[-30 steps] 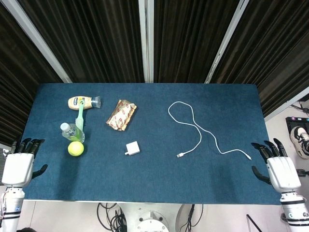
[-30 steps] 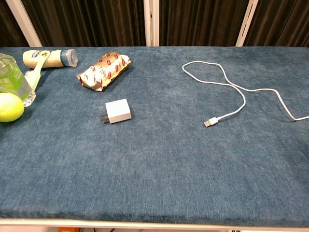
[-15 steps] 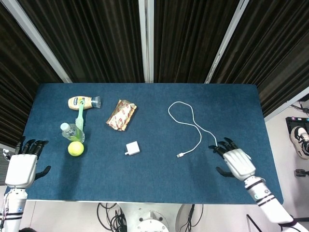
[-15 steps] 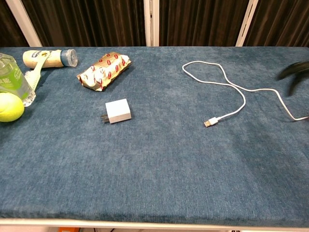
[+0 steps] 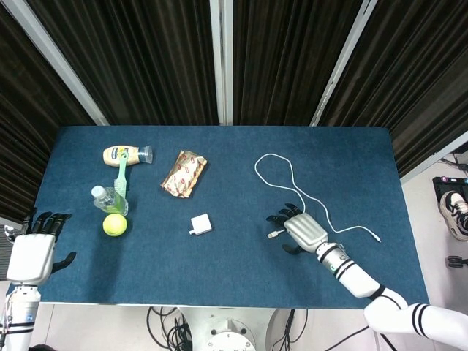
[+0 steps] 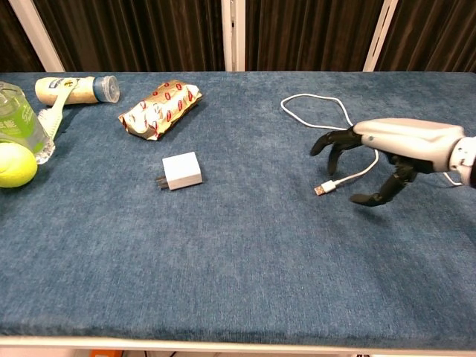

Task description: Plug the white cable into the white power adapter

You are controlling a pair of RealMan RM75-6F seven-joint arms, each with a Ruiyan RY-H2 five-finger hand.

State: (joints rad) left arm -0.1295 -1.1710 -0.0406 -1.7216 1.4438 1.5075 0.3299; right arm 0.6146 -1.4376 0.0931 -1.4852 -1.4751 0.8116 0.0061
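The right hand (image 6: 387,152) is seen spread and empty above the white cable (image 6: 357,175), whose plug end lies just beneath the fingertips (image 6: 321,146). The white power adapter (image 6: 181,171) sits well apart. The left hand (image 5: 31,252) is held open, off the table edge.

The white power adapter (image 5: 202,224) (image 6: 182,170) is a small square block. It lies flat on the blue table (image 5: 219,263) (image 6: 238,268), near the middle. Its metal prongs stick out sideways, pointing away from the cable. It is just below the shiny snack packet (image 5: 183,173) (image 6: 160,108).

The white cable (image 5: 292,191) (image 6: 349,134) is thin and long. It lies loose on the table, well apart from the adapter. It makes a round loop at the far end, then bends and wiggles. Its silver plug (image 5: 273,235) (image 6: 323,188) points toward the adapter.
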